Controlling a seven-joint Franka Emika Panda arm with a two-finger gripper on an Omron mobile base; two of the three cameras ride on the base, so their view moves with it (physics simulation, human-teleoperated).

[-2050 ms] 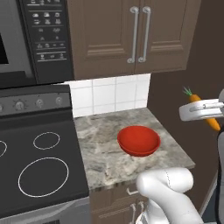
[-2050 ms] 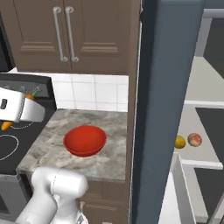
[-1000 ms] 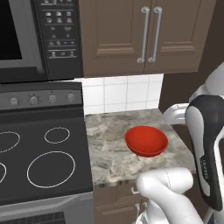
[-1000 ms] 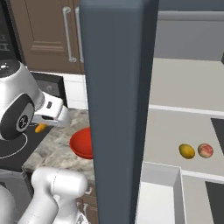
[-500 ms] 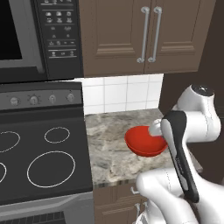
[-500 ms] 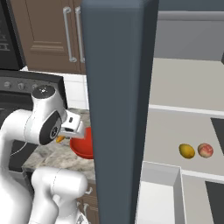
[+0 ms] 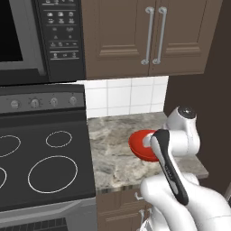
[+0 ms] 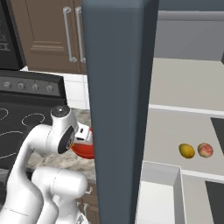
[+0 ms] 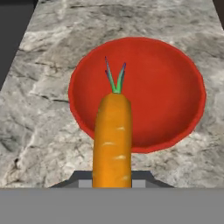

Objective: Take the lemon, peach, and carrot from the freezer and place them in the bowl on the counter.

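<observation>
the end effector (image 9: 112, 181) pinches the carrot (image 9: 112, 140) above the bowl (image 9: 175, 87); its green top points over the bowl.

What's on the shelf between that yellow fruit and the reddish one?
Nothing: the right base view shows bare grey shelf between the lemon and the peach.
</observation>
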